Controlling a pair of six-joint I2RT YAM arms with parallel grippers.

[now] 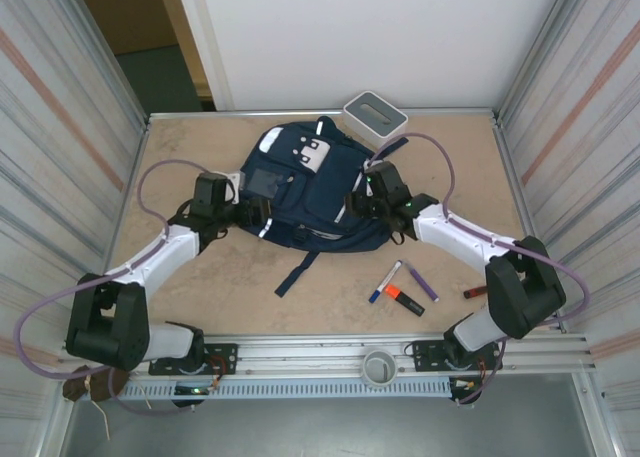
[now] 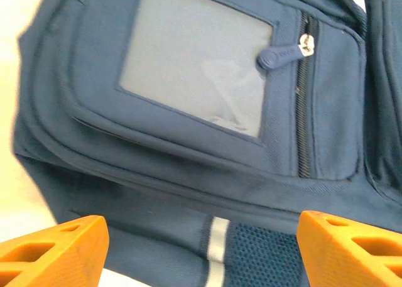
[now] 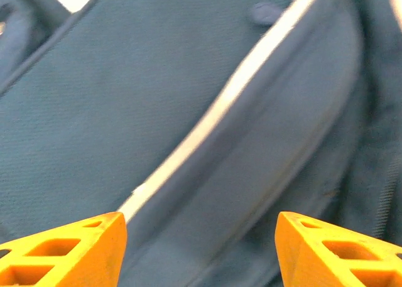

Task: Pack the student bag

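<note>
The student bag (image 1: pixel 305 192), a navy blue backpack with white patches, lies flat in the middle of the table. My left gripper (image 1: pixel 240 212) is at its left edge and my right gripper (image 1: pixel 365 202) at its right edge. In the left wrist view the orange fingers (image 2: pixel 53 249) stand wide apart over the bag (image 2: pixel 188 174), near a reflective strip (image 2: pixel 218 237), below the windowed front pocket (image 2: pixel 195 73) and its zipper pull (image 2: pixel 286 53). The left gripper (image 2: pixel 201 255) is open and holds nothing. The right gripper (image 3: pixel 201 249) is open over blurred navy fabric (image 3: pixel 125 111) crossed by a pale strip (image 3: pixel 220 105).
A white-grey box (image 1: pixel 375 117) stands at the back, just beyond the bag. Near the front right lie a blue-capped pen (image 1: pixel 385 282), a purple pen (image 1: pixel 420 280), an orange marker (image 1: pixel 405 299) and a small red item (image 1: pixel 475 291). Metal walls close in both sides.
</note>
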